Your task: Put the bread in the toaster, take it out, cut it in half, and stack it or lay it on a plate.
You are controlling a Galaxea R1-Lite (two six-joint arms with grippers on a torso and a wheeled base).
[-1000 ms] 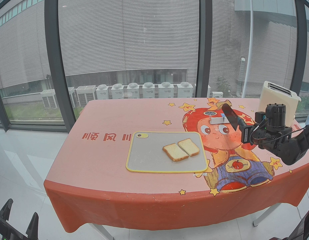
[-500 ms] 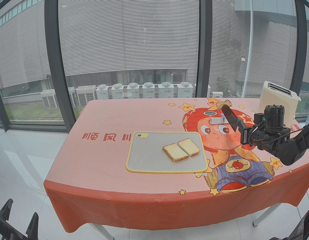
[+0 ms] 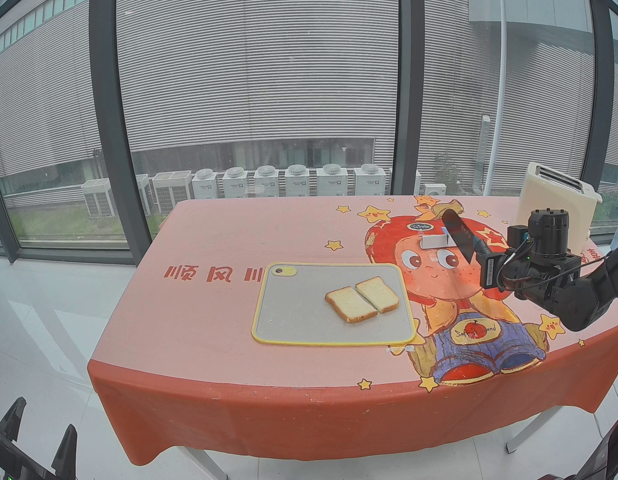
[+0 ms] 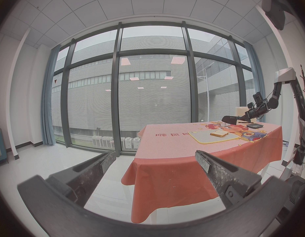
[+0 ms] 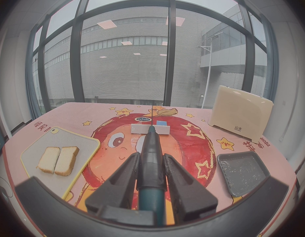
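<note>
Red lettering (image 3: 214, 274) marks the tablecloth (image 3: 256, 235) beside the cutting board (image 3: 289, 315) where the two bread halves (image 3: 362, 299) lie side by side, while my right gripper (image 5: 151, 157), raised over the table's right part, clamps the knife (image 3: 459, 233) by its handle and my left gripper (image 4: 155, 162) hangs agape, low and well apart from the table.

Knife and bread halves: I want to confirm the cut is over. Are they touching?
Apart. The head view shows the knife held by the right tool over the tablecloth, clear of the cutting board where the bread halves lie.
</note>
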